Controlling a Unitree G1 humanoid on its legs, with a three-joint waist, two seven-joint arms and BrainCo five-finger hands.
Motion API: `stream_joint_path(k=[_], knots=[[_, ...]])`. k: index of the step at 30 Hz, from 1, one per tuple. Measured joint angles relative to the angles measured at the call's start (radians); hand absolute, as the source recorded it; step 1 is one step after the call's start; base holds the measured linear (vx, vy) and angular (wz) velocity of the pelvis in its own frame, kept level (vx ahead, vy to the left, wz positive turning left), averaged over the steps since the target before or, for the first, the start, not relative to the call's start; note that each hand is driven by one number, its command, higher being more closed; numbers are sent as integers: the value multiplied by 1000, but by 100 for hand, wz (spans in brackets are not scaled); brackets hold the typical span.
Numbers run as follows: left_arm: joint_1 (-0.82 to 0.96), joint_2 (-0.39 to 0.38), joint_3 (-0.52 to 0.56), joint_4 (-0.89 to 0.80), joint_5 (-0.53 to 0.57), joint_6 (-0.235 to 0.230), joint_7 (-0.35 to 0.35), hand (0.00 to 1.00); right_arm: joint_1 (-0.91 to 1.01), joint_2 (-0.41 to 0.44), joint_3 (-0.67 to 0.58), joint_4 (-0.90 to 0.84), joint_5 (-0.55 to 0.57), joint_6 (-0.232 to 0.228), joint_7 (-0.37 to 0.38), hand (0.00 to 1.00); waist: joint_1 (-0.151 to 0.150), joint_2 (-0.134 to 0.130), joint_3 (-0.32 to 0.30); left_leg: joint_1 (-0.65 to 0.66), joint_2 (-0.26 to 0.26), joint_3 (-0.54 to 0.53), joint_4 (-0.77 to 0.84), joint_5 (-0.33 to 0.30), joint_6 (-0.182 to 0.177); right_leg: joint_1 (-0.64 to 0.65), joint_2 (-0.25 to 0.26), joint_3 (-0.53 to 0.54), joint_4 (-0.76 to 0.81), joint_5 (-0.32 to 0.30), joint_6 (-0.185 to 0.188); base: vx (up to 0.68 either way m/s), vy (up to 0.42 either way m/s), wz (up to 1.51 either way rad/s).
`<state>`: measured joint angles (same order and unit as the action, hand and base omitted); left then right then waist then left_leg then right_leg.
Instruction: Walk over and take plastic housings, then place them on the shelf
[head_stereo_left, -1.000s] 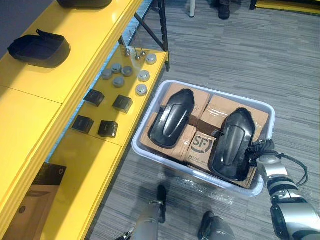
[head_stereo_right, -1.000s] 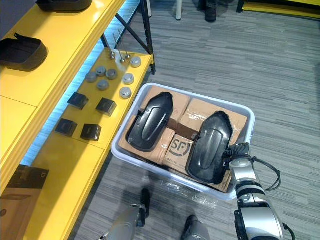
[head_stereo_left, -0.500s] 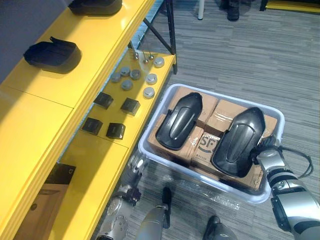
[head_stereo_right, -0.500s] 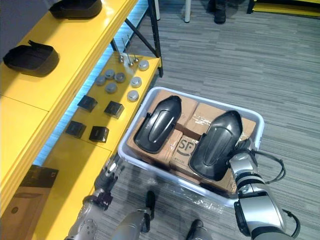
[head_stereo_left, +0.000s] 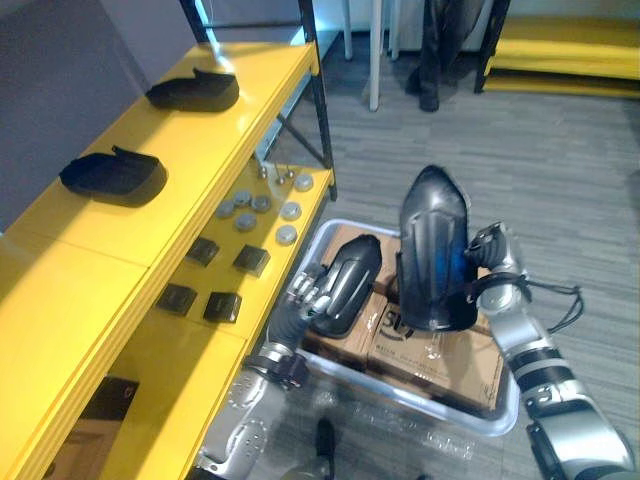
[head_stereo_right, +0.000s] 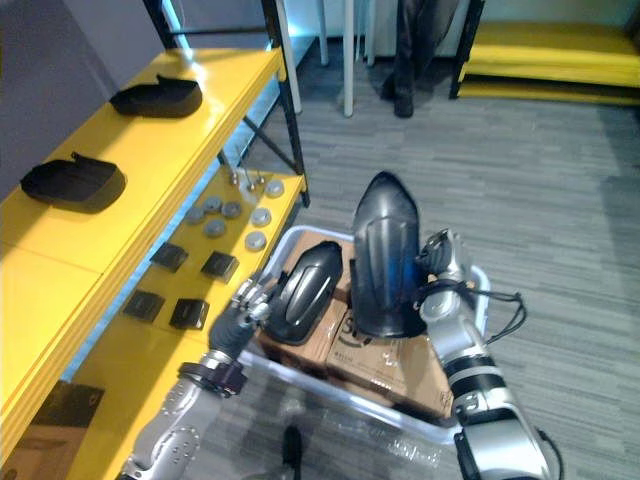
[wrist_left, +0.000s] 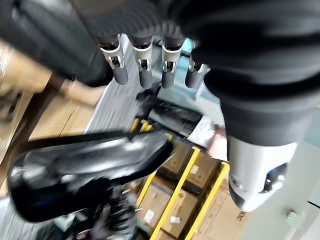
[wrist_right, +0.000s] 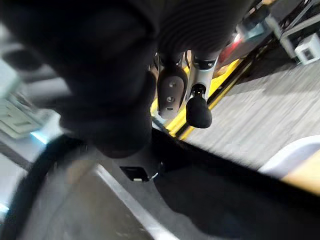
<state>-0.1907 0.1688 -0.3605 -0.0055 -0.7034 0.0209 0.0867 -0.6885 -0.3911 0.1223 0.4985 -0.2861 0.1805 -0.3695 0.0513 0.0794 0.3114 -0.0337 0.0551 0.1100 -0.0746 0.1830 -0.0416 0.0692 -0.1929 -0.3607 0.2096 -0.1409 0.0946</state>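
Observation:
My right hand is shut on the right edge of a black plastic housing, which it holds upright above the white bin; its fingers curl over the housing's rim. A second black housing lies on the cardboard boxes in the bin. With straight fingers, my open left hand moves through the air by that housing's left side. Two more housings sit on the top of the yellow shelf at the left.
The shelf's lower level carries small black boxes and several metal discs right beside the bin. A dark shelf post stands behind the bin. A person's legs show on the grey floor at the far side.
My right hand has lifted its housing out of the bin and tipped it upright. My left hand has come forward to the second housing. The camera has tilted up.

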Motion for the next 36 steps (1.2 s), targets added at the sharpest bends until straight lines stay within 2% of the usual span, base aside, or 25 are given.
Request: stream_joint_path(k=[3, 6, 9, 13, 19, 26, 32, 36], knots=[[-56, -13, -15, 110, -6, 0, 50, 0, 10, 38, 31, -65, -21, -35, 1, 100, -13, -30, -44, 29, 9, 19, -11, 1, -1, 29, 13, 9, -31, 13, -5, 39, -24, -14], [-109, -28, -20, 174, 1, -8, 68, 0, 21, 60, 64, -107, -21, -52, 12, 100, -24, -46, -79, 34, 19, 32, -11, 2, -3, 40, 28, 23, -65, 34, -9, -5, -27, -16], [-128, -44, -29, 184, 22, -9, 72, 0, 36, 87, 93, -133, -21, -61, 25, 100, -36, -46, -87, 53, 22, 38, -12, 3, -6, 62, 33, 29, -83, 43, -12, -42, -20, -10], [-128, -56, -42, 236, 62, -6, 142, 0, 72, 113, 138, -135, -21, -84, 42, 100, -37, -45, -121, 54, 38, 57, -17, -6, -15, 62, 52, 51, -110, 66, -15, -73, -19, -16], [-131, -66, -58, 309, 87, 0, 226, 0, 102, 147, 198, -139, -18, -104, 46, 100, -35, -45, -151, 46, 50, 60, -17, 0, -11, 71, 70, 51, -156, 98, -19, -38, -11, -3], [-171, -82, -60, 382, -20, -8, 211, 0, 119, 170, 244, -170, -16, -127, 54, 100, -32, -51, -176, 33, 47, 55, -17, 13, -8, 75, 73, 48, -181, 106, -19, 9, -7, 3], [-203, -98, -90, 445, -85, -13, 293, 0, 140, 174, 288, -170, 5, -133, 41, 100, -33, -53, -205, 31, 57, 52, -17, 18, -15, 78, 86, 48, -193, 111, -25, 1, -7, 0], [-228, -135, -80, 515, -138, -87, 370, 0, 141, 191, 314, -170, 6, -132, 41, 100, -35, -53, -210, 30, 72, 54, -17, 19, -18, 78, 101, 49, -199, 119, -36, -43, -27, -4]])
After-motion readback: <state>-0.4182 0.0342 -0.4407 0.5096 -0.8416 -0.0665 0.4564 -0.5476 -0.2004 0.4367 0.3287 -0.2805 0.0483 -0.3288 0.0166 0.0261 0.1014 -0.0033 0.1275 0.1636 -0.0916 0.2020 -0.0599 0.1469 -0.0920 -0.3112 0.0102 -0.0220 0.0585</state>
